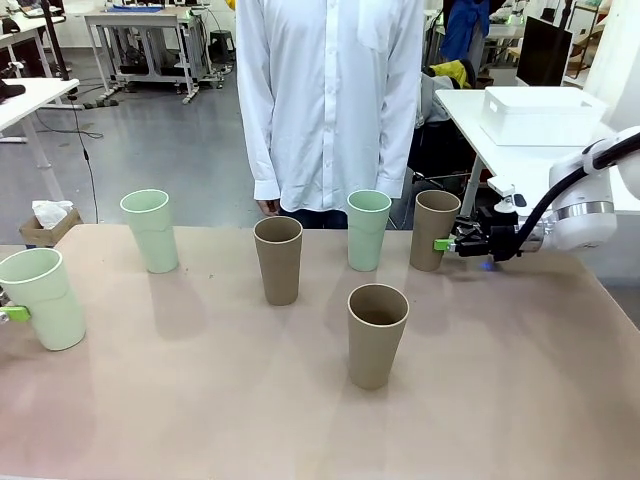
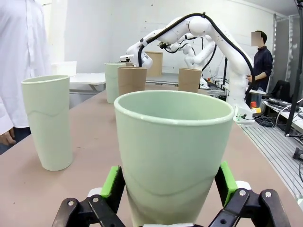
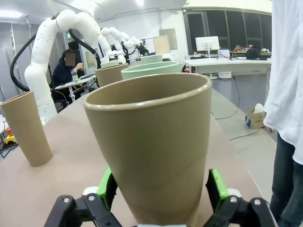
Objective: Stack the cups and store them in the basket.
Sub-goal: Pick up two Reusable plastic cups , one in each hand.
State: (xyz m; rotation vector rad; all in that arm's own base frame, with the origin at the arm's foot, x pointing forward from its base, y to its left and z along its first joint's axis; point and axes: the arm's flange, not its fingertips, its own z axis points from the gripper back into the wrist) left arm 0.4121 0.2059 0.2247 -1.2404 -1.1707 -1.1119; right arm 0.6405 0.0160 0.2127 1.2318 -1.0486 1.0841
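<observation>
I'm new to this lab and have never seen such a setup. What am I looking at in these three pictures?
Two white robot arms share a table with a person in a white shirt standing opposite. The wide picture comes from a fixed camera between the arms. The other two come from cameras on each wrist, looking along that arm's tool. Six cups stand on the table, three mint, three tan. The left tool is closed around a mint cup at the table's left edge; the right tool grips a tan cup at the far right.
</observation>
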